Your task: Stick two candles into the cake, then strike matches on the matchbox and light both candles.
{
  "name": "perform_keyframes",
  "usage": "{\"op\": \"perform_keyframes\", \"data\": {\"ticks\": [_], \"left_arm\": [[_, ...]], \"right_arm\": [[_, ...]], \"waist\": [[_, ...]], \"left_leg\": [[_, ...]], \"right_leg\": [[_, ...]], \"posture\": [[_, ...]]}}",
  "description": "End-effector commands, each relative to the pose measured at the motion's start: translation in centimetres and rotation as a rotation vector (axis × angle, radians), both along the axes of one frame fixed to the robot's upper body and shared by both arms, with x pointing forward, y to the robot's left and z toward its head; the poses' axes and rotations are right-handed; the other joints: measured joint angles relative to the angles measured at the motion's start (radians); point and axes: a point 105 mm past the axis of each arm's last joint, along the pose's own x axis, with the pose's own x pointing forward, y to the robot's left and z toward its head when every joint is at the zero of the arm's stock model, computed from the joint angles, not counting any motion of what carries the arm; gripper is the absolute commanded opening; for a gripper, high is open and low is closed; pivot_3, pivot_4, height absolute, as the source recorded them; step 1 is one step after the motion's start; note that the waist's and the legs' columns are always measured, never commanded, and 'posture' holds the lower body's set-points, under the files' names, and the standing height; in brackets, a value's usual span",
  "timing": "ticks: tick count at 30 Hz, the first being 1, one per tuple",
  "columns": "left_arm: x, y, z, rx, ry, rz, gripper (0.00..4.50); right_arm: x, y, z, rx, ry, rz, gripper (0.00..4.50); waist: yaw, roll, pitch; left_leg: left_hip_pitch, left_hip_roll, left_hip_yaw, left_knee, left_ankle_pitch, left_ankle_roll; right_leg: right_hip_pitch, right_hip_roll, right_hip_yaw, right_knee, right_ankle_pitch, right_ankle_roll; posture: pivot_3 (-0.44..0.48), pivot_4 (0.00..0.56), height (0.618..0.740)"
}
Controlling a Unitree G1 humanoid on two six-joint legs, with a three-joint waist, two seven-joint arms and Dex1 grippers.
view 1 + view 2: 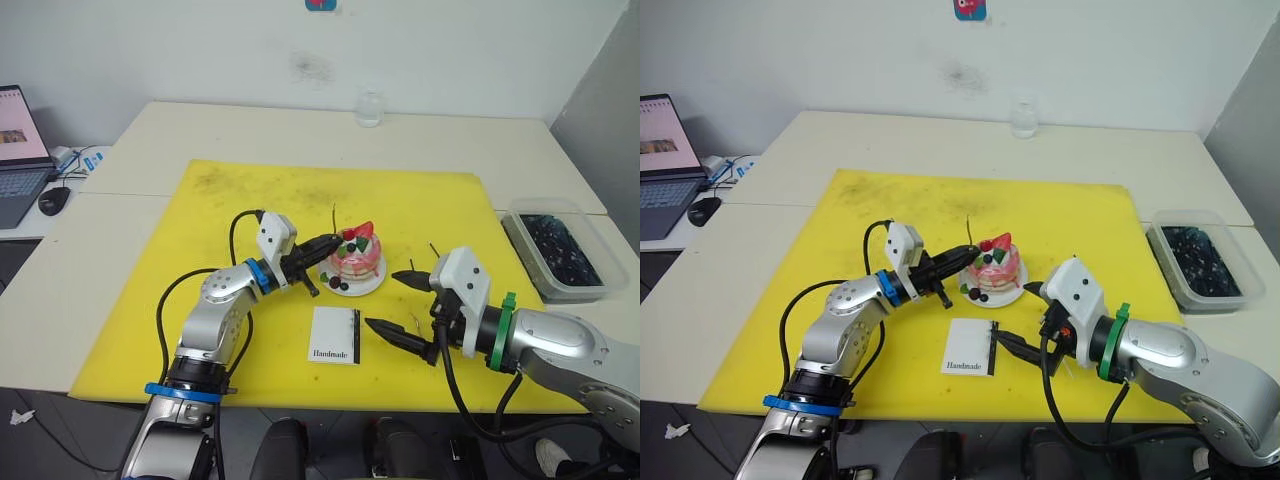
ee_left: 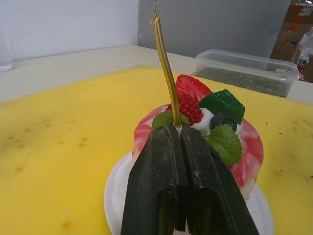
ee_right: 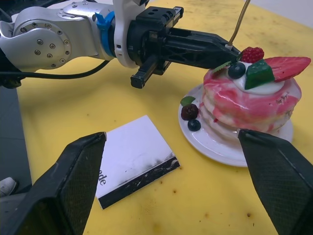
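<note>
Left claw (image 1: 335, 241) is clamped on a candle (image 2: 165, 68) at the cake (image 1: 357, 262) mid-frame (right claw (image 1: 388, 303) gaping over the matchbox (image 1: 335, 334)), and a crooked push could bend it or shove the plate (image 3: 215, 142).

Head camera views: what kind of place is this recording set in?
Probably an office or lab test bench: plain pale tables against a bare white wall, a laptop and mouse alongside, and a yellow work mat.

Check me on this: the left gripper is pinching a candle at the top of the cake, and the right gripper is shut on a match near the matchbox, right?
Not quite. The right gripper is open and holds nothing, as the right wrist view shows. The rest stands: the left gripper pinches the candle at the cake, matchbox nearby.
</note>
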Motion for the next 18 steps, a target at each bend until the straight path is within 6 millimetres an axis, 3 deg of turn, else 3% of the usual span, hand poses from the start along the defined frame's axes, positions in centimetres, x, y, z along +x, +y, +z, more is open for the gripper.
{"op": "perform_keyframes", "data": {"ticks": [1, 15, 18], "left_arm": [[-0.1, -0.6, -0.6, 0.007, 0.026, -0.012, 0.0], [0.4, 1.9, 2.6, 0.005, -0.04, 0.045, 4.37], [0.2, 1.8, 3.5, 0.006, -0.063, 0.027, 4.45]], "right_arm": [[-0.4, 0.1, 0.8, 0.005, -0.049, 0.002, 4.48], [0.2, 0.0, 0.8, 0.021, -0.064, -0.02, 4.5], [0.7, -0.1, 1.2, 0.035, -0.091, -0.037, 4.5]], "waist": [[0.0, 0.0, 0.0], [0.0, 0.0, 0.0], [0.0, 0.0, 0.0]], "left_leg": [[0.0, 0.0, 0.0, 0.0, 0.0, 0.0], [0.0, 0.0, 0.0, 0.0, 0.0, 0.0], [0.0, 0.0, 0.0, 0.0, 0.0, 0.0]], "right_leg": [[0.0, 0.0, 0.0, 0.0, 0.0, 0.0], [0.0, 0.0, 0.0, 0.0, 0.0, 0.0], [0.0, 0.0, 0.0, 0.0, 0.0, 0.0]], "posture": [[0.0, 0.15, 0.74], [0.0, 0.15, 0.74], [0.0, 0.15, 0.74]]}}
